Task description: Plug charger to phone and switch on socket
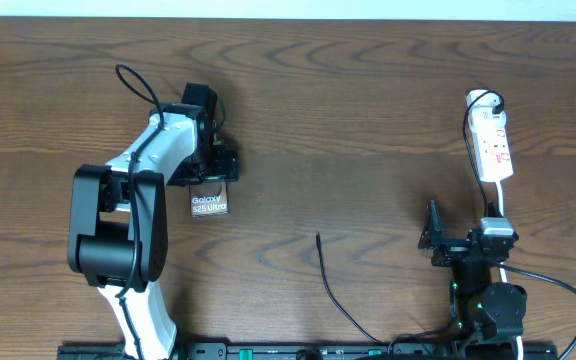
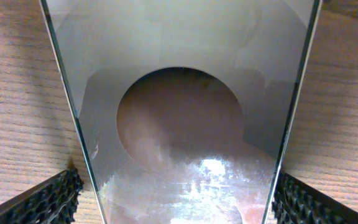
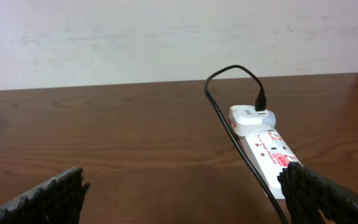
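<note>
The phone (image 1: pixel 209 204) lies flat on the table, its "Galaxy S25 Ultra" lettering showing below my left gripper (image 1: pixel 211 172). In the left wrist view the phone (image 2: pixel 185 112) fills the frame, and my left gripper (image 2: pixel 179 202) is open and straddles it, one finger on each long edge with a little wood showing in between. The charger (image 1: pixel 330 280) lies loose at mid-table, its tip pointing away from me. The socket (image 1: pixel 492 146) sits at the far right with a white adapter (image 3: pixel 251 118) plugged in. My right gripper (image 3: pixel 185 199) is open and empty just short of the socket (image 3: pixel 269 152).
A black cable (image 3: pixel 229 124) loops out of the white adapter and runs along the socket's left side toward me. The socket's white cord (image 1: pixel 503 205) passes under the right arm. A pale wall stands behind the table's far edge.
</note>
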Controlling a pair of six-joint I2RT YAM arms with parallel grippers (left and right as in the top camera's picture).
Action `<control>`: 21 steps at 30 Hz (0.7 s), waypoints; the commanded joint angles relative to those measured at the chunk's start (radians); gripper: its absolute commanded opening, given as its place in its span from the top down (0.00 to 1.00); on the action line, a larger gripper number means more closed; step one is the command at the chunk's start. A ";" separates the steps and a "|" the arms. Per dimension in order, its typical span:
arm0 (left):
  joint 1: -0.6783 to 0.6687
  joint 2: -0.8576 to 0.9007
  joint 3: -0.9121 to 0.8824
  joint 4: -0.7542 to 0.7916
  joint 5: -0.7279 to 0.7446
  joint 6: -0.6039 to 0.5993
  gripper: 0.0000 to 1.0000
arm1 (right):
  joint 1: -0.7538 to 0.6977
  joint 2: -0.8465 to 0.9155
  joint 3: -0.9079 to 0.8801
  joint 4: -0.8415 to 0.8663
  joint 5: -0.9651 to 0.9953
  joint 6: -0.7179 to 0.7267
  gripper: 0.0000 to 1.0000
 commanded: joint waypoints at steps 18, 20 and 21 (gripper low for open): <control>-0.002 0.002 -0.022 0.004 0.004 -0.013 0.04 | 0.006 -0.002 -0.001 -0.005 -0.006 -0.012 0.01; -0.002 0.002 -0.022 0.004 0.004 -0.013 0.04 | 0.006 -0.002 -0.001 -0.005 -0.006 -0.012 0.01; -0.002 0.002 -0.022 0.004 0.004 -0.013 0.04 | 0.006 -0.002 -0.001 -0.005 -0.006 -0.012 0.01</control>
